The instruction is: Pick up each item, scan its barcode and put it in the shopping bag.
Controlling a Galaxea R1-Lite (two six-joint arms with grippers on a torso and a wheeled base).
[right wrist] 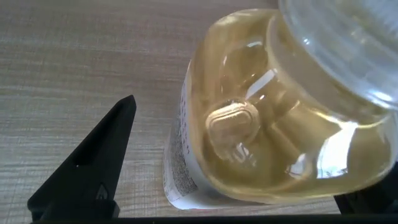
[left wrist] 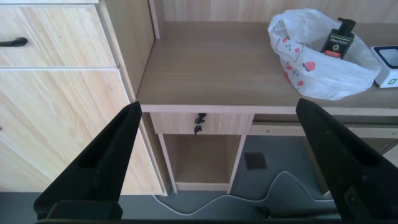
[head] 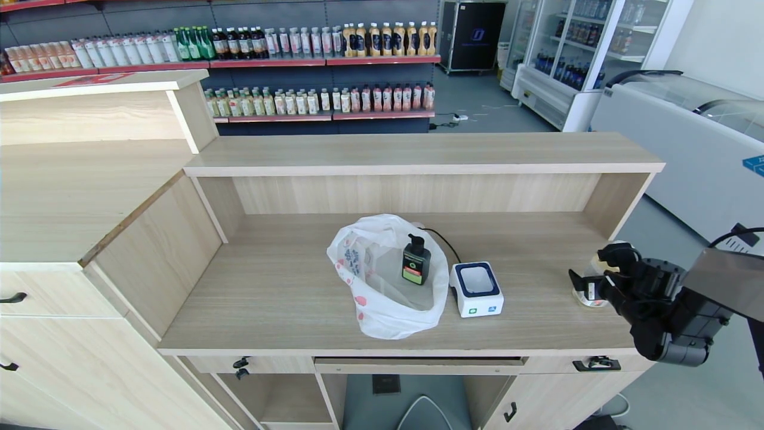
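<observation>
Nearest thing: a clear bottle (right wrist: 267, 124) of yellowish liquid with a pale label, seen close between the right jaws.
Right jaws: spread; one finger (right wrist: 93, 168) is parted from the bottle's side by a strip of bare surface (right wrist: 74, 56), so nothing is pinched yet.
Bottle posture: it stands upright.
Handling: the bottle is judged stiff, smooth and fairly heavy with liquid, so it is likely to slip. Whether it is glass or plastic cannot be told, so it should be treated as breakable.
Hold: best taken across the labelled body, not the clear top.
Scanner (head: 476, 288): well apart from the right jaws, towards the robot's left.
Shopping bag (head: 382, 304): just left of the scanner, mouth open, a black pump bottle (head: 416, 263) already inside.
Left jaws: spread wide with nothing between them, held off the front edge of the surface, the bag far beyond.
</observation>
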